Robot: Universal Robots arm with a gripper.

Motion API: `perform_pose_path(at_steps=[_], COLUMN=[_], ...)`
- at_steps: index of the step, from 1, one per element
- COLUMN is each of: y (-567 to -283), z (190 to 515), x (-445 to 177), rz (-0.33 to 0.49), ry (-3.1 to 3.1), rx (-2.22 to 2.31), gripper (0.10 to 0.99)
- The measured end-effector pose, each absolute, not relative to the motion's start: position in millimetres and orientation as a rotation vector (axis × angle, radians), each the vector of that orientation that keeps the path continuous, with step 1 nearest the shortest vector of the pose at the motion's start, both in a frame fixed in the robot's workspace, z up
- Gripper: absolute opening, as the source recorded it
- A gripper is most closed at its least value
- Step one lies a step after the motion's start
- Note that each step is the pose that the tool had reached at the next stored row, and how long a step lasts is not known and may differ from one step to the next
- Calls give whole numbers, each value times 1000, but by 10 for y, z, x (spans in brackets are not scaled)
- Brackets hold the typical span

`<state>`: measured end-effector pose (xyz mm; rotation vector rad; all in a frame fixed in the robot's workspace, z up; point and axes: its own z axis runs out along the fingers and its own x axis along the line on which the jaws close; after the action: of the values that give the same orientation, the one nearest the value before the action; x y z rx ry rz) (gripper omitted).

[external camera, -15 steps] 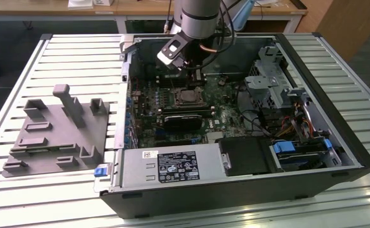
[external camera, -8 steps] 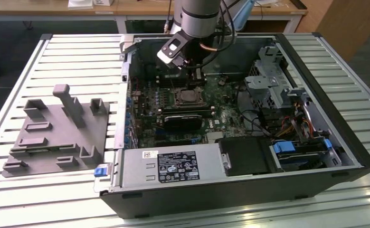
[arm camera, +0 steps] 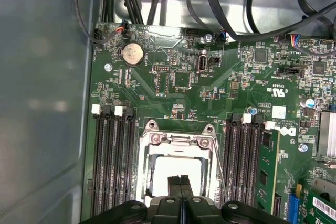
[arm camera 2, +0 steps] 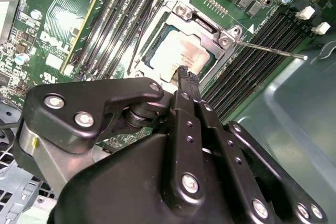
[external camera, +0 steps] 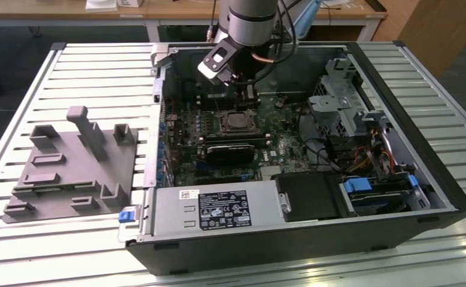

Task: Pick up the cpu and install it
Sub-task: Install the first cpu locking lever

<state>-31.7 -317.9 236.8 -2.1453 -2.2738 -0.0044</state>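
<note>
The cpu (arm camera 2: 176,51) lies flat in the motherboard socket (external camera: 237,121), its shiny silver top bright inside the metal frame (arm camera: 178,142). In both wrist views my gripper (arm camera: 181,180) hovers just above one edge of the cpu (arm camera: 176,174), with its two black fingers pressed together and nothing between them. The second wrist view shows the gripper (arm camera 2: 187,75) tips over the chip's rim. A thin socket lever (arm camera 2: 270,50) sticks out sideways from the frame. In the exterior view the arm reaches down into the open computer case, and the gripper (external camera: 246,92) is a little behind the socket.
Memory slots (arm camera: 113,161) flank the socket on both sides. A black card (external camera: 233,149) sits in front of it, with drive cages and cables (external camera: 352,113) at the exterior view's right. A grey fixture plate with upright pegs (external camera: 65,167) lies outside the case on the slatted table.
</note>
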Motion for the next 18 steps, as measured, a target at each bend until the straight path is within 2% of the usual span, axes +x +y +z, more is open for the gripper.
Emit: perform_pose_path(at_steps=[18], y=[-3179], z=[2470], x=[-316], rz=[-5], ry=[-2274], rx=[-2145], gripper=[106])
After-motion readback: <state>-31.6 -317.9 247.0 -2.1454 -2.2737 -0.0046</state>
